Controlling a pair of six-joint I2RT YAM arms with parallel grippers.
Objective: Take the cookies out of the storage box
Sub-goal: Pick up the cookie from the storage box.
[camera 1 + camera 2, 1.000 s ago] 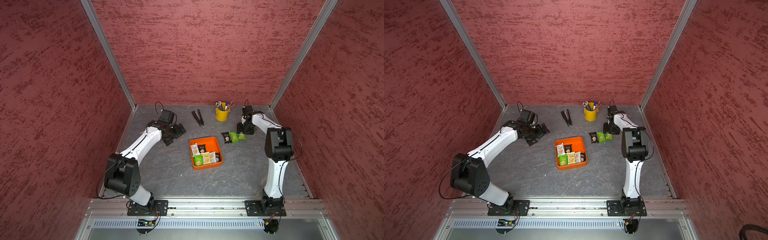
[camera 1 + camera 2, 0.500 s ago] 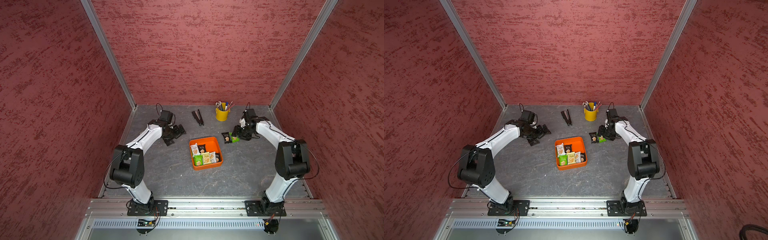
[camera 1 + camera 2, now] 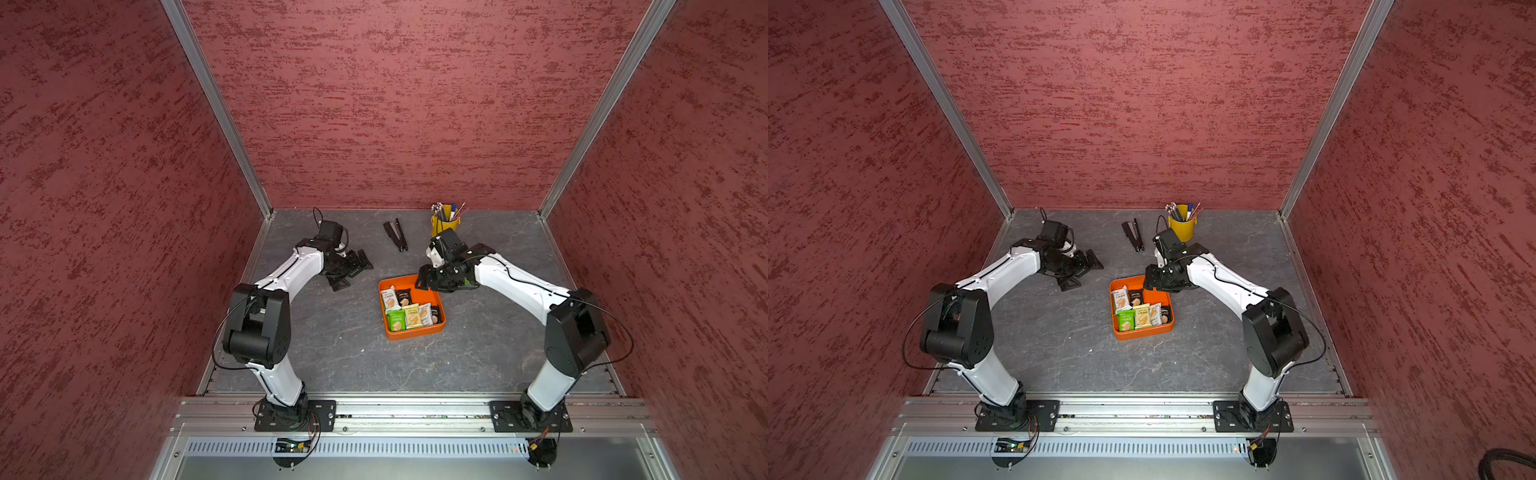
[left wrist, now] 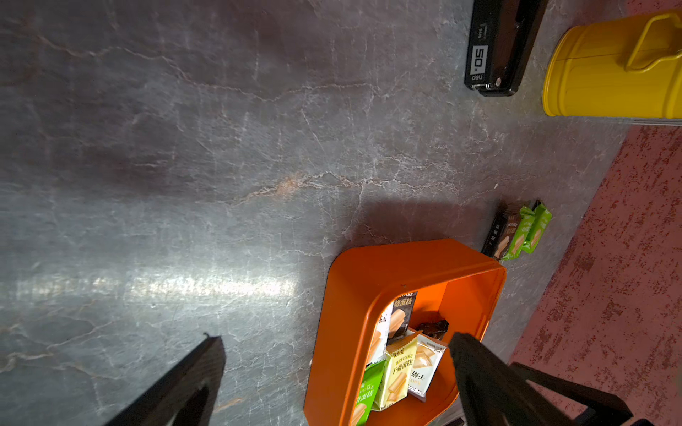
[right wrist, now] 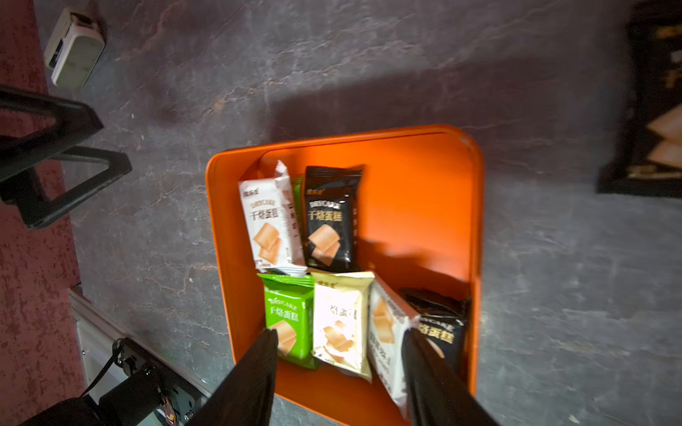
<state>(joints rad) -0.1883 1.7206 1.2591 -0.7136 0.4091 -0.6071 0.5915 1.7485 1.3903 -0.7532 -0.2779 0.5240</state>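
Nearest of all, the grey table (image 3: 332,353) holds the storage box (image 3: 415,333). It is an orange tray that sits flat, about in the middle between the two arms. Inside it lie the cookies (image 3: 409,309), small packets with a biscuit picture on each. Along the box's near wall there is a row of four: green, pale yellow, white and black. The white one is tilted. Behind that row a white packet and a black packet lie side by side, and a bit of green peeks out between them.

Next, the right gripper (image 3: 428,282) hangs over the far right corner of the box. Its fingers (image 5: 258,369) are about half apart and have hold of nothing. In the right wrist view the near row of cookies shows below, between the two tips.

The left gripper (image 3: 353,274) is off to the left of the box, low over the table. Its fingers are spread very wide, and nothing is in them.

Just past the box's far right corner, three more packets (image 4: 516,232) lie in a row on the table, one black and two green. Farthest back, near the wall, are a black stapler (image 3: 395,235) and a yellow bucket (image 3: 444,224) full of pens.
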